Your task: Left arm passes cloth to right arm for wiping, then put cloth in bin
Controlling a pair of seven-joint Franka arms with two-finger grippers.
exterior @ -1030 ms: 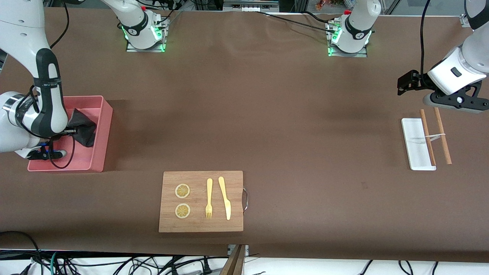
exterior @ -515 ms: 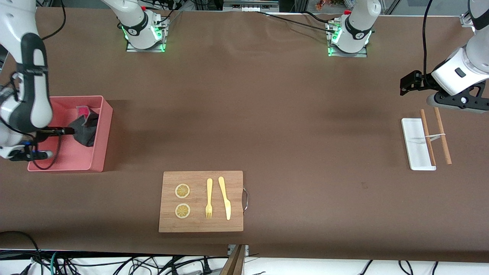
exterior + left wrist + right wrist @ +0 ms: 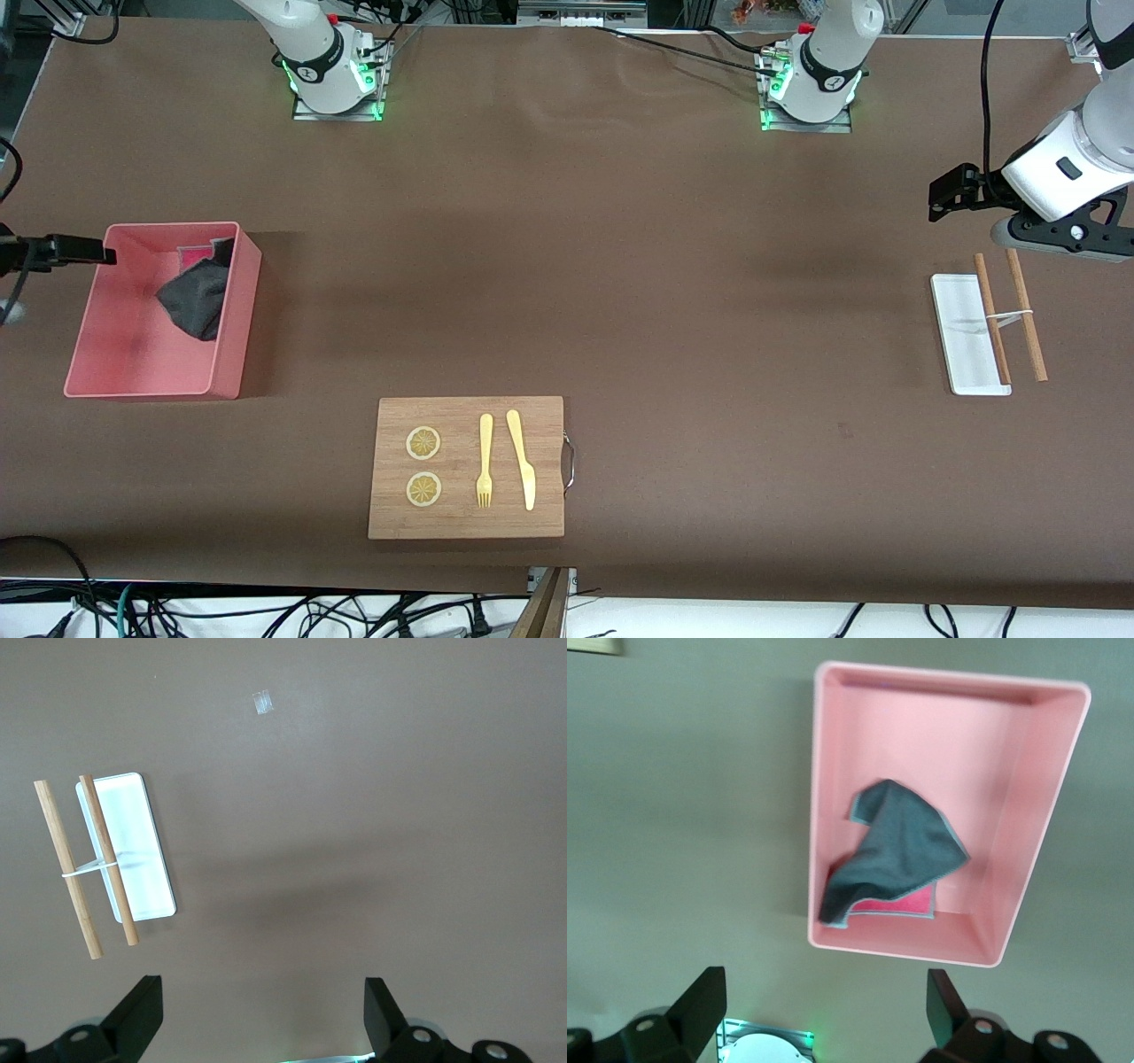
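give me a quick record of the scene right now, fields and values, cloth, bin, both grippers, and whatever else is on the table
cloth: crumpled in the bin, dark grey face up, pink showing at one edge
bin: salmon-pink tub at the right arm's end of the table
right gripper: open, empty, above the bin
left gripper: open, empty, waiting above the white tray
chopsticks: banded pair, one across the tray
cutting board: holds two lemon slices, fork, knife

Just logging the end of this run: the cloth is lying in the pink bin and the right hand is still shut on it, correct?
Not quite. The cloth does lie in the pink bin, but the right hand has let go of it: the right wrist view shows its fingers spread wide above the bin, holding nothing. The left hand waits open near the white tray.
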